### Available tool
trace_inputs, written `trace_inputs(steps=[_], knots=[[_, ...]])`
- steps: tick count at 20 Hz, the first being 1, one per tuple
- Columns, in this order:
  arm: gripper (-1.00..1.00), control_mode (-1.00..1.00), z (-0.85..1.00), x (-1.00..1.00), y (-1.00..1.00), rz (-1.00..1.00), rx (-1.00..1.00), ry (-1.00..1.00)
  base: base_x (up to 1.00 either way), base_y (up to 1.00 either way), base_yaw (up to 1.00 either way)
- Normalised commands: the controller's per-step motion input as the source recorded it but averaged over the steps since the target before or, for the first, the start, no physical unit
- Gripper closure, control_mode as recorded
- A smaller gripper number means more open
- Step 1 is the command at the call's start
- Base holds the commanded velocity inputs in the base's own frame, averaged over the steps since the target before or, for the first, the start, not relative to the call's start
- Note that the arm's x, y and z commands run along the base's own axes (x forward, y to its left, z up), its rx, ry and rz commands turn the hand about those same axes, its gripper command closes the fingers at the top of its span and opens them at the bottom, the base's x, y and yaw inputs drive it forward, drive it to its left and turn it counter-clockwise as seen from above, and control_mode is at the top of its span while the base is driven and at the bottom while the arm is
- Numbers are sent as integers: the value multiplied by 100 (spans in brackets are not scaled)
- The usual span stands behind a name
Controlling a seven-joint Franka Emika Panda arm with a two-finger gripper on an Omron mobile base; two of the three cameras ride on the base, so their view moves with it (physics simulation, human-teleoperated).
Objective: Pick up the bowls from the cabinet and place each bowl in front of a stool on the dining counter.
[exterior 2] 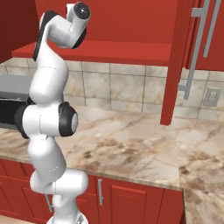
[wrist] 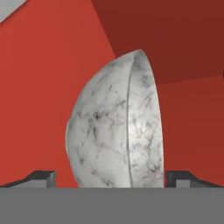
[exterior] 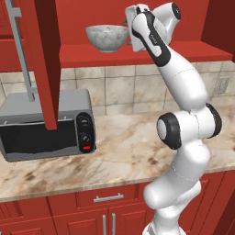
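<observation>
A deep grey-white marbled bowl (exterior: 108, 37) stands upright on the red shelf (exterior: 197, 53) of the open cabinet. My gripper (exterior: 130, 28) is at shelf height just to the bowl's right, pointing at it. In the rolled hand view the bowl (wrist: 114, 131) appears tipped on its side and sits between the two dark fingertips (wrist: 43, 177). The gripper (wrist: 111, 177) is open, with one finger on each side of the bowl, and neither pad is pressing on it. In the right base view the arm's upper joints hide the bowl, and the shelf (exterior 2: 127, 51) runs behind them.
An open red cabinet door (exterior: 46, 59) hangs down at the left, over a grey toaster oven (exterior: 46, 124) on the marble wall counter (exterior: 124, 151). The other open door (exterior 2: 177, 65) hangs at the right. Red drawer units sit below the counter, and a wall outlet (exterior: 223, 85) is at the right.
</observation>
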Motion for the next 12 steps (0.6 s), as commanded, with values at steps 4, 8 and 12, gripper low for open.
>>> trace_inputs(steps=[4,8,12], knots=[[-100,-100,-12,37,13,0,0,4,0,0,0],[-100,-100,-12,33,17,0,0,4,0,0,0],[-100,-100,-7,24,17,0,0,4,0,0,0]])
